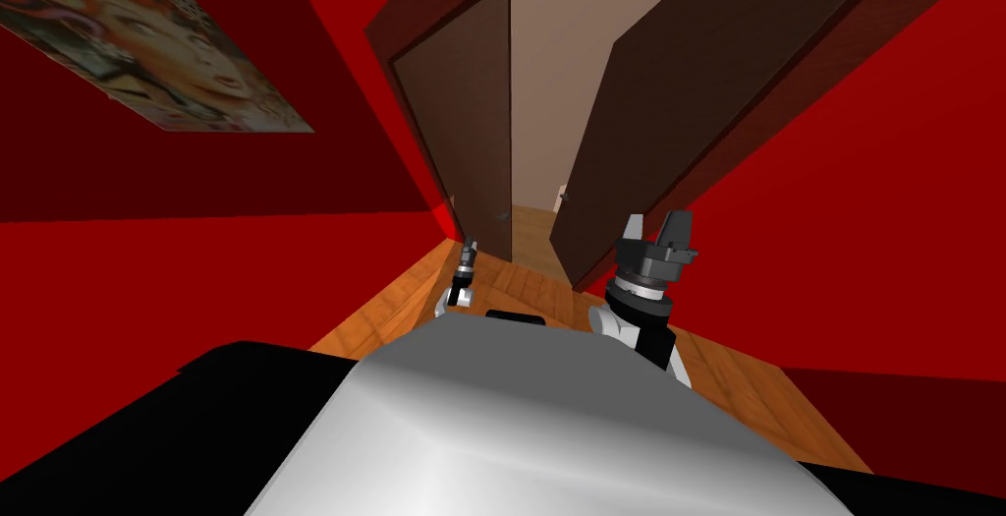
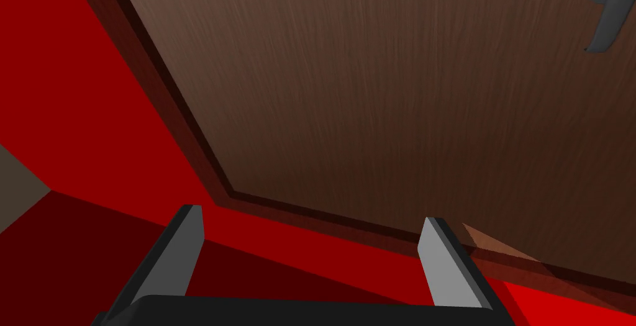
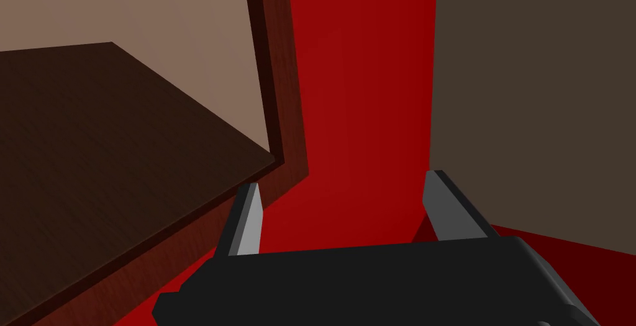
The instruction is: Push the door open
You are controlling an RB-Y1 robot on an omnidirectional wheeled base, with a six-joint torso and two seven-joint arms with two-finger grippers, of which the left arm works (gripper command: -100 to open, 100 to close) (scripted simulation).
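Your right gripper point(image 1: 656, 225) is nearest, its two fingers standing apart with nothing between them. Just beside one finger is the dark brown frame point(image 3: 282, 92), and beyond it the right-hand door point(image 1: 707, 97), which stands ajar. Past its edge a beige wall point(image 1: 560, 68) shows through the gap. You cannot tell from these views whether that finger touches the frame or the door. On the gripper's other side runs a strip of red wall point(image 3: 360, 92).

Your left gripper point(image 2: 313, 220) is held lower, well above the wooden floor point(image 1: 511, 284), with its fingers also spread and empty. It faces the upper corner of the left-hand door point(image 2: 372, 92), which sits in line with the frame. A grey lever handle point(image 2: 601, 15) is well away from the gripper, near the door's free edge.

Expect either door to behave as a stiff, flat, fairly heavy panel that turns on hinges and does not flex. You need no grasp, only a steady press against the face. Push near the free edge, far from the hinges, where it should swing most easily. The face looks smooth, so thin fingers may skate sideways along it.
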